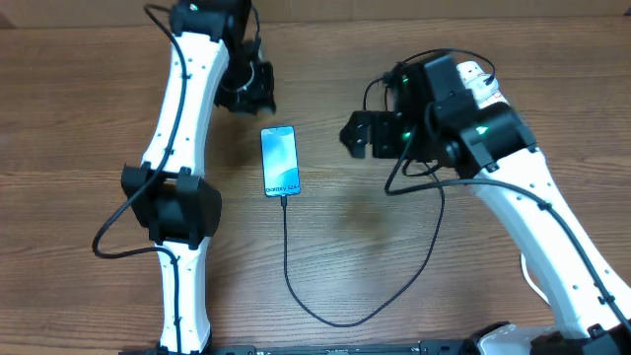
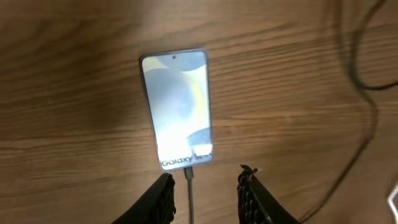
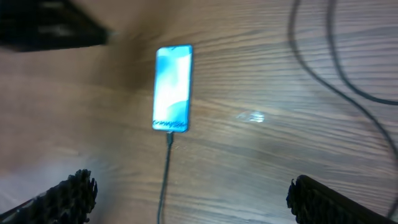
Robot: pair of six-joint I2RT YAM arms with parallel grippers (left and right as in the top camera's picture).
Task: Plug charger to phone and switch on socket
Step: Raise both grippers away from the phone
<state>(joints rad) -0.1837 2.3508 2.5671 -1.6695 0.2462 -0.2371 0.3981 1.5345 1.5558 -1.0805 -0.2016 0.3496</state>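
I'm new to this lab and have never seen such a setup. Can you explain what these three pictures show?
A robot's left arm and right arm work at a wooden table. One picture looks down from above; the other two come from a camera on each wrist, with that arm's own fingers at the bottom edge. A phone lies flat, screen lit, with a thin black charger cable meeting its lower end. The left tool is open, the cable showing between its fingers; the right tool is wide open. Neither holds anything.
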